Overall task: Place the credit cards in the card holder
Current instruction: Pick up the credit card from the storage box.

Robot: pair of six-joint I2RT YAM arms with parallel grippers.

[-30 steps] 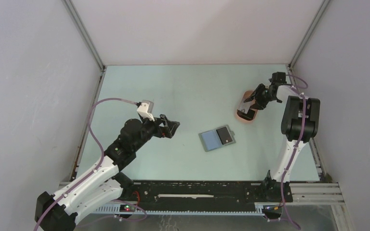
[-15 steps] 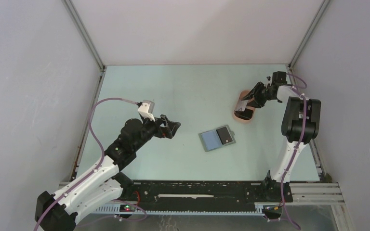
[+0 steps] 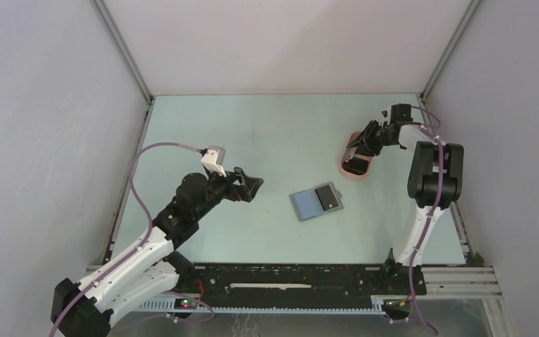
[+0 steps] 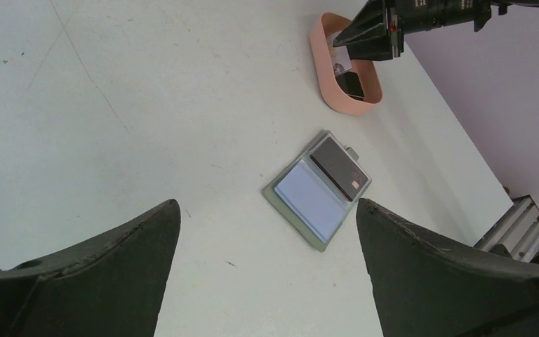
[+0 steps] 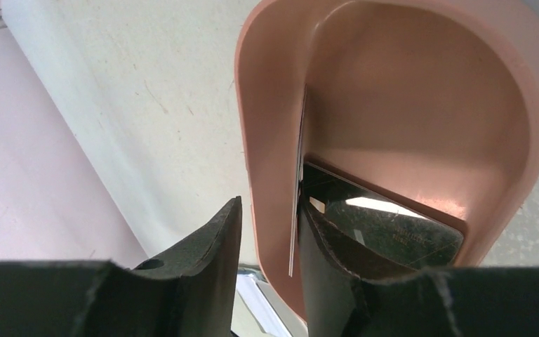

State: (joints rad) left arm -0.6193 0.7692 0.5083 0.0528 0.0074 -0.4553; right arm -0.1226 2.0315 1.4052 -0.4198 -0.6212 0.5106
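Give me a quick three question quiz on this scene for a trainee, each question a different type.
1. True or false: the card holder lies folded shut on the table.
2. Multiple choice: the right gripper is at A) the pink tray, B) the card holder, C) the table's near edge.
3. Short answer: how many cards does the right wrist view show in the tray?
Key: 1 false, it lies open. 2 A. 3 two: a thin card on edge between the fingers, and a black card lying flat.
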